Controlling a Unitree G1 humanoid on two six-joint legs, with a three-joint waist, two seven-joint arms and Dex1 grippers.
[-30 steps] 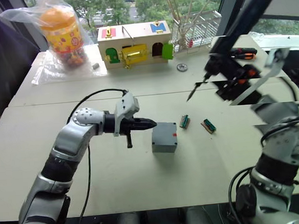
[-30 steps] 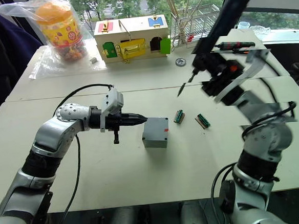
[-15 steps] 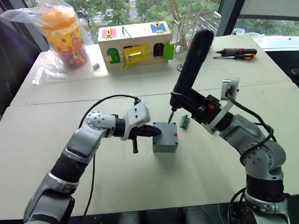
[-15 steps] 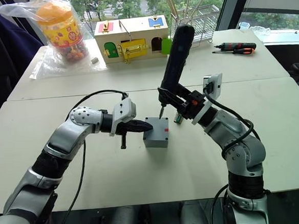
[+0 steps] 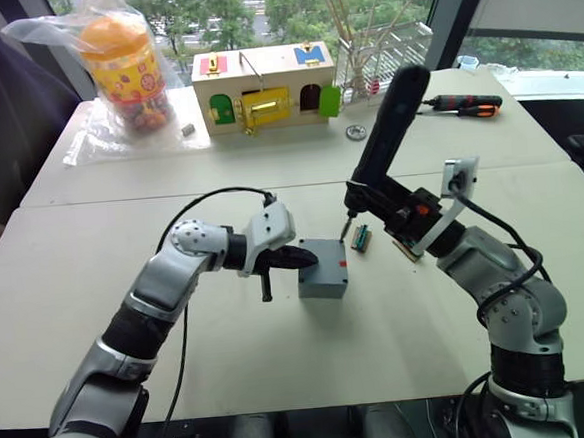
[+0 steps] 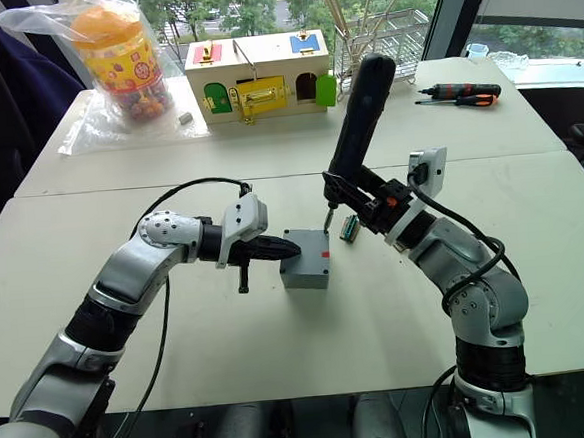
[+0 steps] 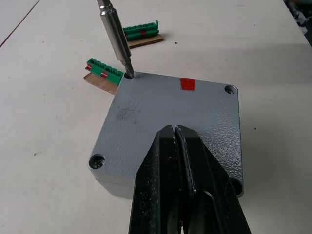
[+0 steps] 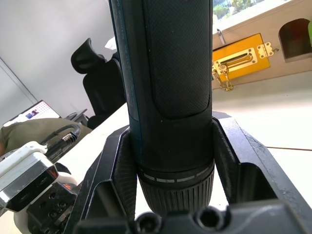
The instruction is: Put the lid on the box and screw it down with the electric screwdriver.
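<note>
Pale bench (image 5: 97,293) panels are carrying the box (image 5: 322,281), the landmark here, at centre. The lid (image 7: 165,117) is sitting flush on the box, red mark near its right edge. The left pincer (image 7: 176,134), fingers pressed together, is resting its tip on the lid's left part. The right pincer (image 8: 170,161) is clamping the electric screwdriver (image 5: 384,132), whose bit is meeting the lid's far corner hole. Two green connector strips (image 7: 105,70) are lying just to the right of the box. A wooden box (image 5: 263,86) is standing well behind it.
</note>
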